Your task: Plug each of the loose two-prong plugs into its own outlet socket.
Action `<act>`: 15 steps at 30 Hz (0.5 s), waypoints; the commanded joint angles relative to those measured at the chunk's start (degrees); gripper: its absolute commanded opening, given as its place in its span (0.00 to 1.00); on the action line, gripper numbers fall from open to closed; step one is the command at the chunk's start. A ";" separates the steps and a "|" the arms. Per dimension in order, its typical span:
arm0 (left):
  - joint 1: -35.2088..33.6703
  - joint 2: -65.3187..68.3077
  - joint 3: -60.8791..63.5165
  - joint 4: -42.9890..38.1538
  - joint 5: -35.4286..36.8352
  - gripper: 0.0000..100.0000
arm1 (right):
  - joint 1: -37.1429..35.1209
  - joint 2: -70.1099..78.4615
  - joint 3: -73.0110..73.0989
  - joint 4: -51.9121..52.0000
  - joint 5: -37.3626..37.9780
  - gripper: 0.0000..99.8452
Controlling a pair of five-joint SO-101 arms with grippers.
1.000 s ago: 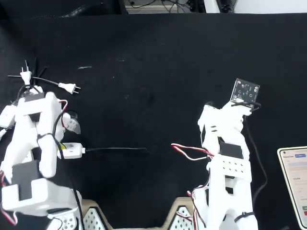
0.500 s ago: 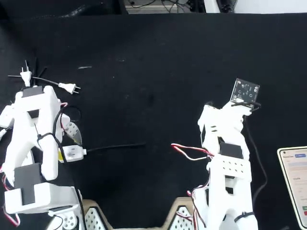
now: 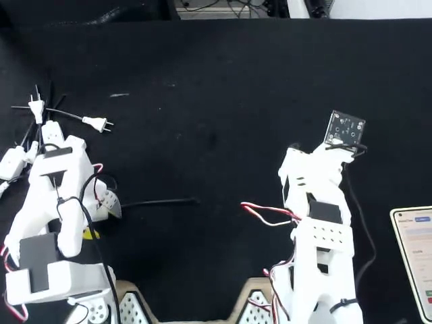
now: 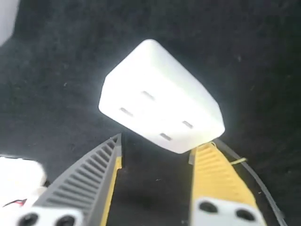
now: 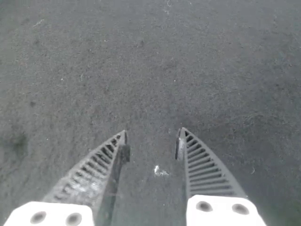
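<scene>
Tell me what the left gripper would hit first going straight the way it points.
The left gripper would likely meet the white outlet socket, just ahead of its open fingers.

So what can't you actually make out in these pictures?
- High view: the left arm covers the outlet block; its black cable runs out from under the arm.
- High view: a loose plug is too small to judge its prongs.
- High view: a white object near the left edge, partly behind that arm, can't be identified.
- Left wrist view: whether the open left tool touches the block is unclear.
</scene>
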 commanded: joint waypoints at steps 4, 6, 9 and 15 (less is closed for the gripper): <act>-0.66 -2.02 -1.27 -7.82 3.52 0.25 | -1.05 -1.54 -1.27 0.26 0.09 0.17; -0.31 -2.11 -1.27 -7.74 3.08 0.25 | -1.05 -1.54 -1.27 0.26 0.09 0.17; -0.40 -2.11 -1.63 -7.38 2.81 0.25 | -1.05 -1.54 -1.27 0.26 0.09 0.17; -0.48 -2.11 -8.75 7.38 0.62 0.25 | -1.05 -1.54 -1.27 0.26 0.09 0.17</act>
